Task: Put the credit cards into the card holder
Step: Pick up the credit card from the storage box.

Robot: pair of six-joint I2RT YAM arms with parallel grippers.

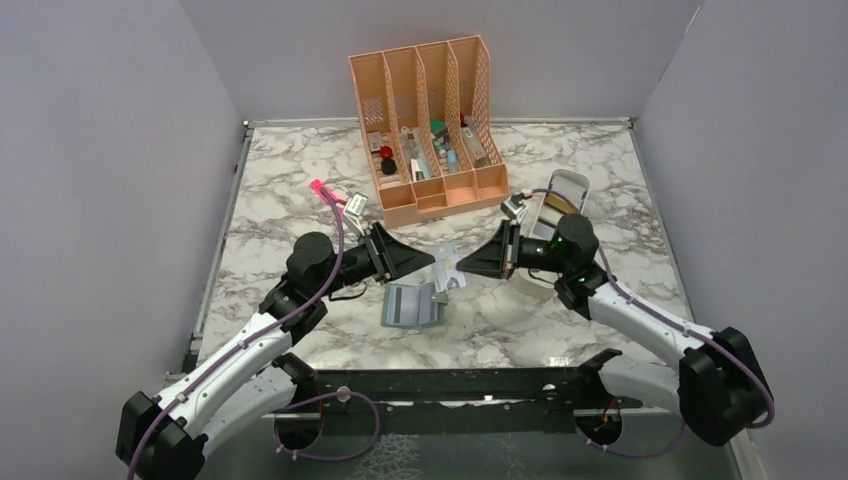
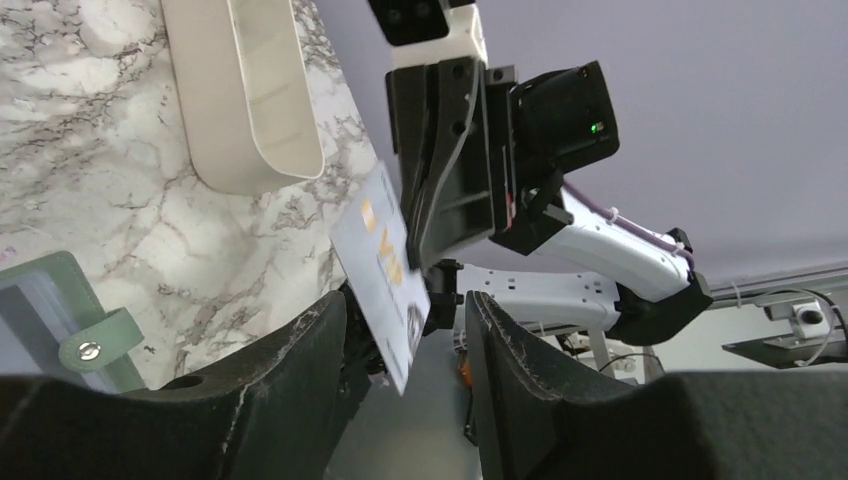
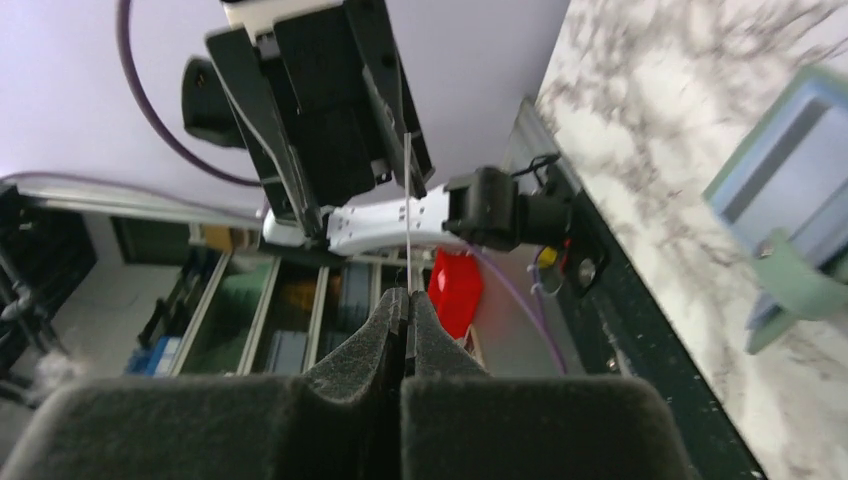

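Above the middle of the marble table (image 1: pixel 290 215), the two arms meet nose to nose, with one credit card (image 2: pixel 385 270) between them. The right gripper (image 1: pixel 462 266) has its jaws pressed together on that card: its own wrist view shows the pads closed tight, with the card rising from between them edge-on as a thin pale line. The card is light-coloured with a gold chip, and it stands tilted in the air, clear of the table. The left gripper (image 2: pixel 405 310) faces it from the other side with its jaws moderately apart. The card's lower corner sits in the gap between the two dark fingers (image 2: pixel 310 370), and from the left wrist view neither finger seems to be pressing on it. The card holder (image 1: pixel 410 305) lies open and flat on the table, just below and nearer than the meeting point. Its blue-grey pockets face up and its green snap tab (image 2: pixel 98 345) is spread to one side; whether any card already sits in a pocket I cannot tell. Behind the right arm lies a long white tray (image 1: pixel 568 183), partly hidden by it. A peach organizer (image 1: pixel 430 110) stands at the far side of the table, and a pink highlighter (image 1: pixel 322 188) lies to its left.
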